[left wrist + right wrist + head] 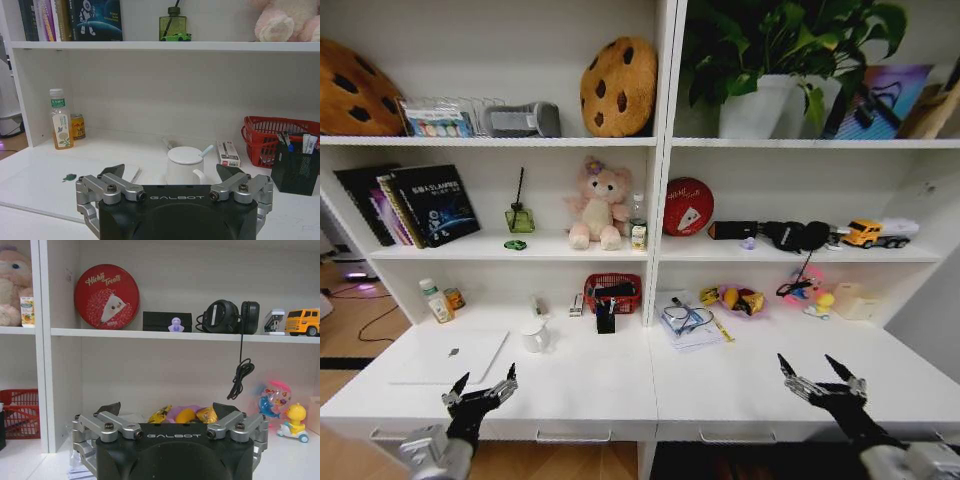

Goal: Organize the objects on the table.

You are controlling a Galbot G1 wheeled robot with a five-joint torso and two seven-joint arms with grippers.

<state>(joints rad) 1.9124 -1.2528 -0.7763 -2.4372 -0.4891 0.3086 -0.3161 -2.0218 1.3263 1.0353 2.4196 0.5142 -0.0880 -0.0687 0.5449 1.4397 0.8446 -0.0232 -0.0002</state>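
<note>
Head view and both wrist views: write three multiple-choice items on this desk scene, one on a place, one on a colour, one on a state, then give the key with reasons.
1. Where does the white mug stand?
A. on the desk, just right of the laptop
B. on the shelf beside the plush bear
C. inside the red basket

2. What colour is the basket at the back of the desk?
A. blue
B. red
C. white

3. How are the left pincer and right pincer?
A. both shut on pens
B. left holds the mug, right open
C. both open and holding nothing

Key: 1 A, the mug sits on the desktop next to the closed silver laptop. 2 B, the mesh basket shows red in the head view and the left wrist view. 3 C, both pincers hover over the desk's front edge with fingers spread and nothing between them.
</note>
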